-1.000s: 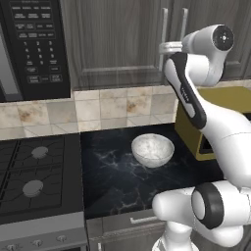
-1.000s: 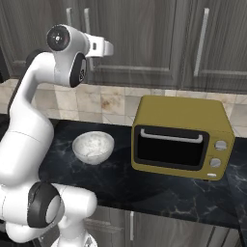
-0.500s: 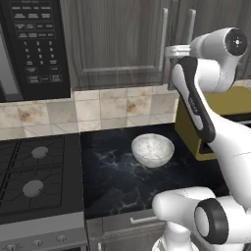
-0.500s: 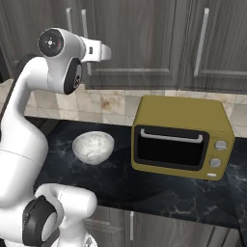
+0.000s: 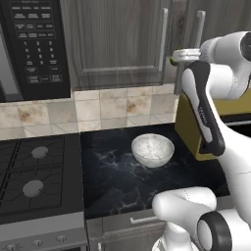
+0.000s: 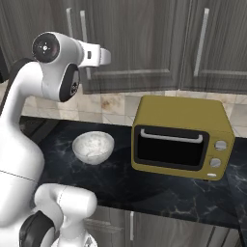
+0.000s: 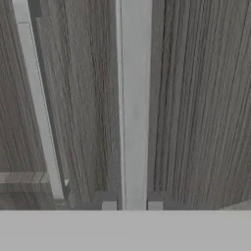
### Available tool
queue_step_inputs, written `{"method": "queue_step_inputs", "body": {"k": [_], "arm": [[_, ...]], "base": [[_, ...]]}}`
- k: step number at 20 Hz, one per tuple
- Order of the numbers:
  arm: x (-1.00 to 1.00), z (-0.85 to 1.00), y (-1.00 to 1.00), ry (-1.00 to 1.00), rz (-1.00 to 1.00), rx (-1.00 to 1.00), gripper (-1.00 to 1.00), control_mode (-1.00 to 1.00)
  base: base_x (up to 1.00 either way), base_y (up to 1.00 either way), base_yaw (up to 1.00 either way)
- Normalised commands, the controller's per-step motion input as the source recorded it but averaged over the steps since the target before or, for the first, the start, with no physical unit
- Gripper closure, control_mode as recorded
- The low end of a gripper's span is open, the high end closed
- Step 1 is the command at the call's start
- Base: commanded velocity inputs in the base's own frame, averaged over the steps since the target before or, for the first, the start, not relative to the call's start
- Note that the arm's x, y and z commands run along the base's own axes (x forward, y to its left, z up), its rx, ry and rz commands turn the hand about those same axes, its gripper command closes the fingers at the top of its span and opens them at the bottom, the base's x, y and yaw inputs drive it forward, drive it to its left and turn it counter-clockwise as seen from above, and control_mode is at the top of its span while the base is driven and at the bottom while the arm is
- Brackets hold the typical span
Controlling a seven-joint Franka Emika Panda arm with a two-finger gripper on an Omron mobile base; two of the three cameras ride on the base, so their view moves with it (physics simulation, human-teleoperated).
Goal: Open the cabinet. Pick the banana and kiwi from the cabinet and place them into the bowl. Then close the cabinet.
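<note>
The black microwave (image 5: pixel 34 44) is seen up and to the left of the bowl (image 5: pixel 153 149), with the stove (image 5: pixel 34 181) lower, also on the bowl's left. The bowl itself is set upright on the dark marbled counter (image 5: pixel 112 181), and nothing is seen inside it. Directly above and behind the bowl the cabinet (image 5: pixel 117 44) is mounted, the left panelled door shut and the right one slightly open (their two long bar handles stand side by side near the middle seam).

In the hand view, the hand (image 7: pixel 131 205) is pressed up to the right one of these, the handle (image 7: pixel 135 98), which runs straight up between the two fingertips (image 7: pixel 109 205). The hand is set narrow, with one tip close against each side of the bar. The other handle (image 7: pixel 37 98) is seen just beside it to the left, untouched.

To the right of the bowl, a yellow toaster oven (image 6: pixel 181 137) is placed on the same counter, well apart from it, with its door shut.
</note>
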Motion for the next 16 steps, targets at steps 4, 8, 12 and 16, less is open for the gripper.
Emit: {"method": "queue_step_inputs", "body": {"k": [4,8,12,16], "arm": [[-0.59,0.0,0.0,0.0,0.0,0.0,1.0,-1.0],[-0.68,0.0,0.0,0.0,0.0,0.0,1.0,-1.0],[-0.7,0.0,0.0,0.0,0.0,0.0,1.0,-1.0],[-0.66,0.0,0.0,0.0,0.0,0.0,1.0,-1.0]], "base": [[0.0,0.0,0.0],[0.0,0.0,0.0],[0.0,0.0,0.0],[0.0,0.0,0.0]]}}
